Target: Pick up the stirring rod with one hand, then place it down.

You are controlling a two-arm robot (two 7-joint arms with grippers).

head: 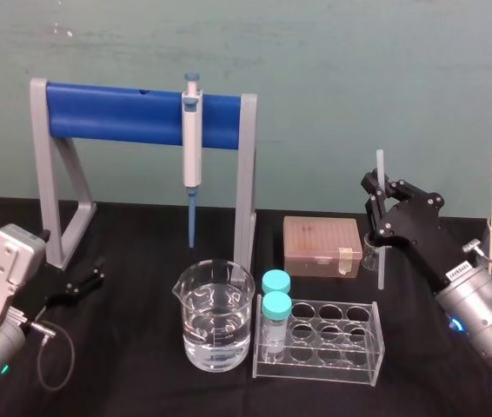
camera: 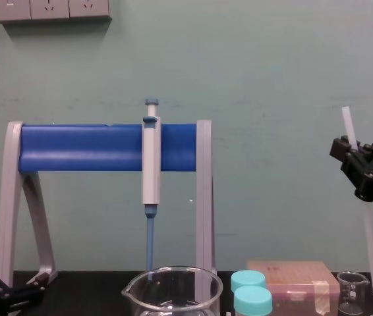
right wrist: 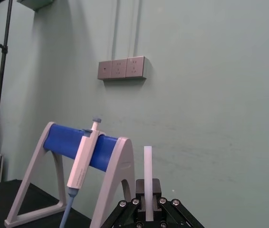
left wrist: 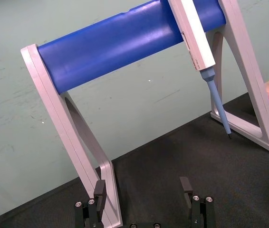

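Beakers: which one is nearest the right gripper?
The small beaker beside the brown box, next to the rod the right gripper holds; the large beaker, holding clear liquid, stands farther left.

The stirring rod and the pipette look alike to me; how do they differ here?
The stirring rod is plain, thin and whitish; the pipette is thicker, with a blue tip. The stirring rod is clamped in the jaws of the right gripper; the pipette hangs on the blue rack, untouched. Both stand nearly upright. The left gripper lies open by the rack's foot.
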